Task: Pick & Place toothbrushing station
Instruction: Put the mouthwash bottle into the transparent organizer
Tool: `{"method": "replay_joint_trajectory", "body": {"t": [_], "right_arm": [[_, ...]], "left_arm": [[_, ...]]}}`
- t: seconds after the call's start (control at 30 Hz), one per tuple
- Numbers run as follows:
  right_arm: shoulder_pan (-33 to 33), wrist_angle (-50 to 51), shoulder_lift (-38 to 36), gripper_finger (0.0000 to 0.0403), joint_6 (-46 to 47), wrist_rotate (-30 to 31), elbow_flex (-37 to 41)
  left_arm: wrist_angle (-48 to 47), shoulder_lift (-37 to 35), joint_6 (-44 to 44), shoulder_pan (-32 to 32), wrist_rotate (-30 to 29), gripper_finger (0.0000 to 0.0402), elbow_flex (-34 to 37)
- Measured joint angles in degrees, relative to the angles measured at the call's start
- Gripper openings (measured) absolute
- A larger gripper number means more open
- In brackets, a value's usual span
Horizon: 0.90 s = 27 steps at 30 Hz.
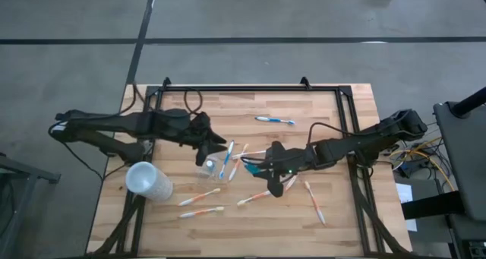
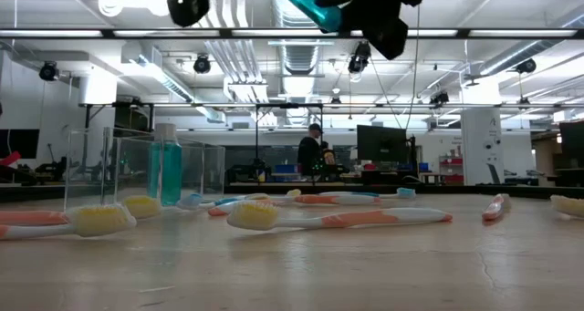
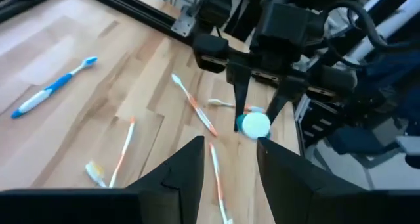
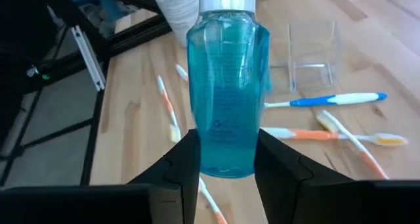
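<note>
Between the right pincer (image 4: pixel 223 161) fingers sits the blue bottle (image 4: pixel 226 99)

Roughly eight toothbrushes (image 1: pixel 275 121) — one tumbler (image 1: pixel 209 166) — two bottles (image 4: pixel 227 92).

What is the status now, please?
Right claw shut on blue bottle, lifted above table. Left claw open, empty, near clear cup. Toothbrushes scattered below, nothing blocking.
</note>
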State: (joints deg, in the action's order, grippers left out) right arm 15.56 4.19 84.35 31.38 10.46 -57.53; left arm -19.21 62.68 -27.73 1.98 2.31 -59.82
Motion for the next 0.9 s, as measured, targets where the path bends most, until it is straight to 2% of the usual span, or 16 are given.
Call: {"method": "replay_joint_trajectory", "body": {"t": [0.3, 0.9], "right_arm": [[-0.4, 1.9, 1.8, 0.0111, -3.6, 0.2, -3.5], [-0.7, 0.8, 3.9, 0.0111, -5.0, 0.2, -3.8]], "left_arm": [[-3.9, 10.1, 0.4, 0.0, 9.6, 0.0145, -9.1], [-4.1, 15.4, 0.0, 0.0, 12.2, 0.0145, -11.3]]}}
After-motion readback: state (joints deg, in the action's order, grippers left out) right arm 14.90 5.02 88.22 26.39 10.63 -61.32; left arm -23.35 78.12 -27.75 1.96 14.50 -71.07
